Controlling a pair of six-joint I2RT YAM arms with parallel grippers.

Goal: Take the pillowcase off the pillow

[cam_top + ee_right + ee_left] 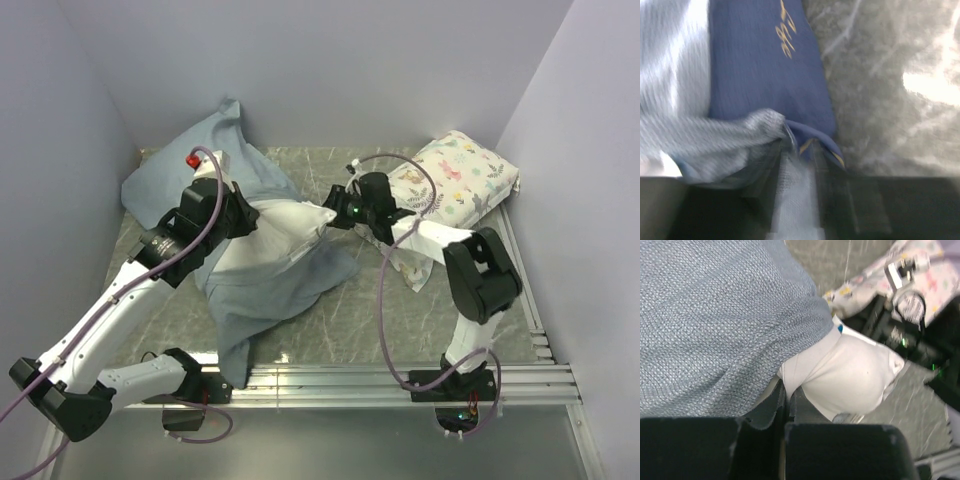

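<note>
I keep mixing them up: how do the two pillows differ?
The plain pillow is unpatterned white; the printed pillow bears flowers and leaves. The plain pillow sits partly inside the pillowcase at centre; the printed pillow lies apart at the far right. Both have white grounds.

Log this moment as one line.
left gripper shut on white pillow | right gripper at pillow tip, grip unclear | pillow partly out of pillowcase | printed pillow far right

Soft even light; both wrist views motion-blurred
</note>
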